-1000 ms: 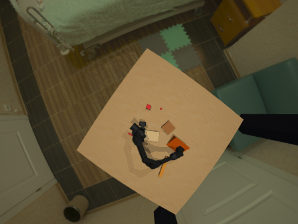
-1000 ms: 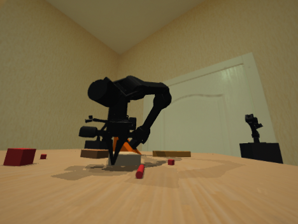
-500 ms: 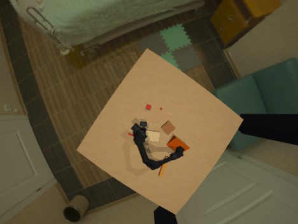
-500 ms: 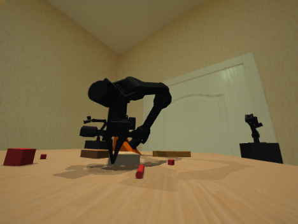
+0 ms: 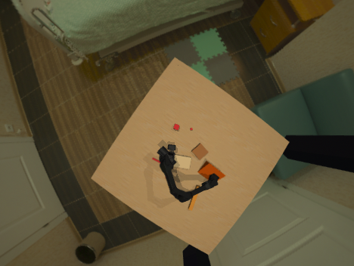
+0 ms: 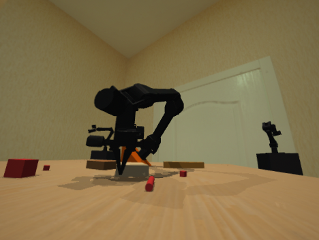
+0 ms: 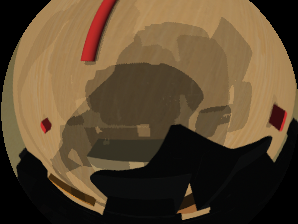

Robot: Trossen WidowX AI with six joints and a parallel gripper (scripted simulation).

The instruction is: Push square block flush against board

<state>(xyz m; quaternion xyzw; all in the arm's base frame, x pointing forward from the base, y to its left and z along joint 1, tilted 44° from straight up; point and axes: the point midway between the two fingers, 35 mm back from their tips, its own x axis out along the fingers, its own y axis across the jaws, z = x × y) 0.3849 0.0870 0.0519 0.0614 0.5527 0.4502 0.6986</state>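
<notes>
From above, the black arm [image 5: 178, 189] is curling over the middle of the wooden table [image 5: 231, 223], and its gripper [image 5: 169, 156] is sitting at the left edge of the pale rectangular board [image 5: 183, 162]. The orange strip [image 5: 194, 202] is lying partly under the arm's lower links, well apart from the board, with one end poking out toward the table's near edge. A brown square [image 5: 200, 151] is resting just beside the board's upper right, and an orange wedge [image 5: 210, 170] is sitting lower right of it.

The low side view is giving what the overhead one hides: the gripper [image 6: 121, 168] is pointing straight down with its fingers pressed together into a single tip, pinching nothing, and that tip is reaching down to the table right at the board's [image 6: 134, 170] left side. A red cylinder [image 6: 149, 183] is lying in front of the board here, with a small red cube [image 6: 183, 173] to its right and a larger red cube [image 6: 21, 168] far left. The orange strip is showing low behind.

The wrist camera is mostly catching shadow and the gripper's dark body; the red cylinder [image 7: 99, 27] and two red cubes are clear in it.

Wide bare wood is lying left of the gripper and toward the far corner. On the board's right side, the brown square and the wedge are crowding it.
</notes>
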